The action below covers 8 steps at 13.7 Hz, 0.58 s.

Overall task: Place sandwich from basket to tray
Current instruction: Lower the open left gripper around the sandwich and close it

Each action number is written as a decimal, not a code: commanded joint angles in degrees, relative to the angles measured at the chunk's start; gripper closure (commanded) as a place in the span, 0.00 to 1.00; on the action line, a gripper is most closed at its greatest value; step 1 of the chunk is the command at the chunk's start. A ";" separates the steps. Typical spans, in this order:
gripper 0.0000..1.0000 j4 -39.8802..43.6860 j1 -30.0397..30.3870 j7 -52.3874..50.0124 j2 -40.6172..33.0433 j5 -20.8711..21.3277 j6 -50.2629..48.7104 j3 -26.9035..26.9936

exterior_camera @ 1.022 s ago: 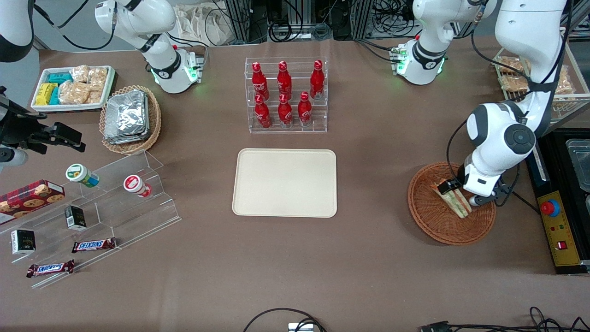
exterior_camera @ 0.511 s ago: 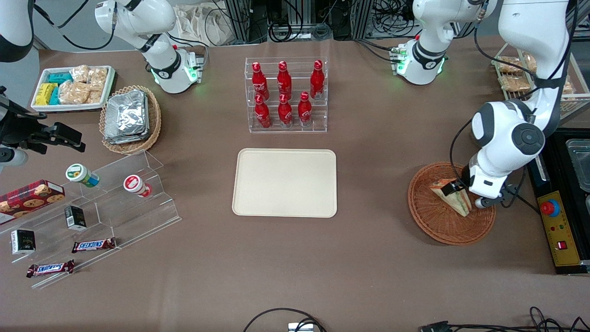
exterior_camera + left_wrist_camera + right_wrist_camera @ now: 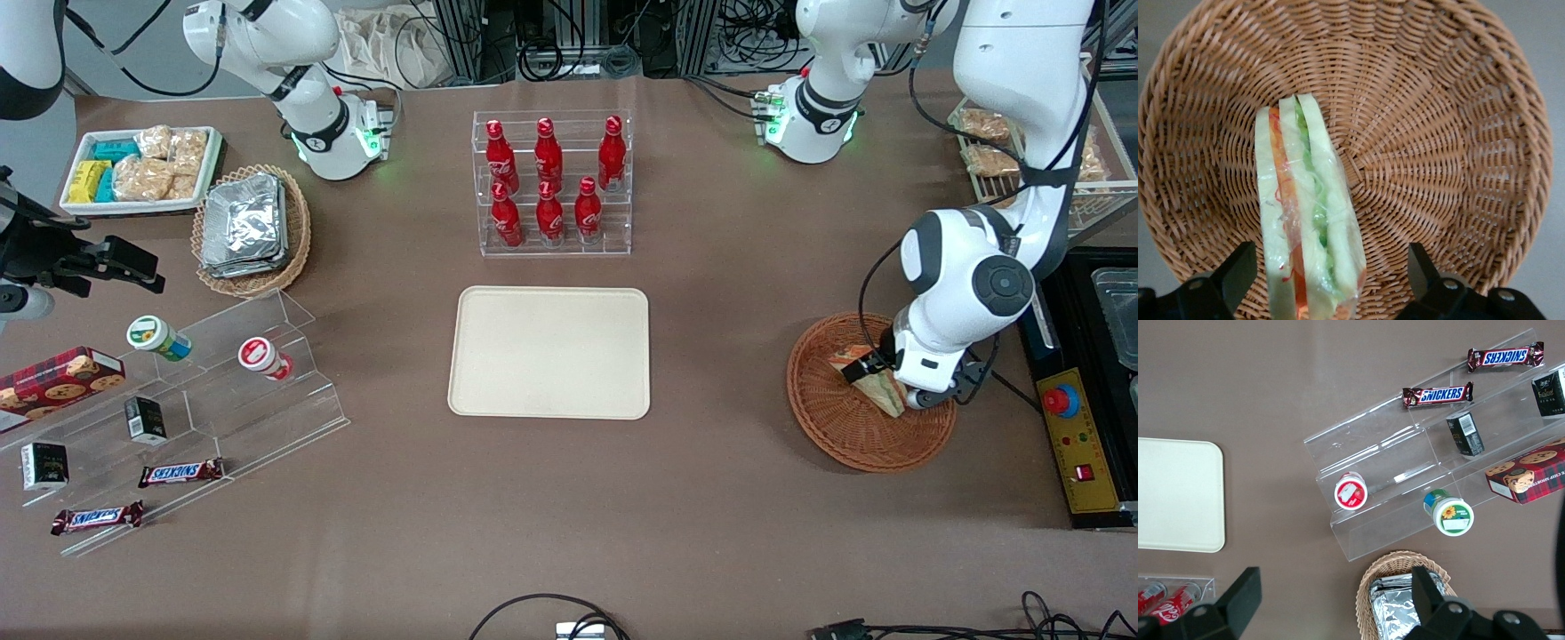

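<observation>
Table (image 3: 729, 498) of brown cloth carries the cream tray (image 3: 549, 352) near its middle, bare, with a clear rack of red bottles (image 3: 551, 182) farther from the front camera than the tray. Toward the working arm's end lies the round reddish wicker basket (image 3: 845, 427), well apart from the tray, and the gripper (image 3: 880, 382) is low over it. The sandwich (image 3: 1308, 220) stands on edge between the two dark fingers (image 3: 1231, 280); they sit wide on either side of it, seemingly spread and not quite pressing the bread, though the contact itself is hidden.
</observation>
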 commanded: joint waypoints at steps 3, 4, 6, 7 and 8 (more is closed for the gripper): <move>0.20 0.35 -0.70 -1.28 1.38 0.12 0.56 0.59; 0.47 0.53 -0.70 -1.28 1.47 0.39 0.56 0.59; 0.79 1.14 -0.70 -1.28 2.00 0.74 0.65 0.67; 0.98 1.06 -0.70 -1.28 1.74 0.91 0.65 0.67; 1.00 0.97 -0.70 -1.19 1.56 0.92 0.65 0.67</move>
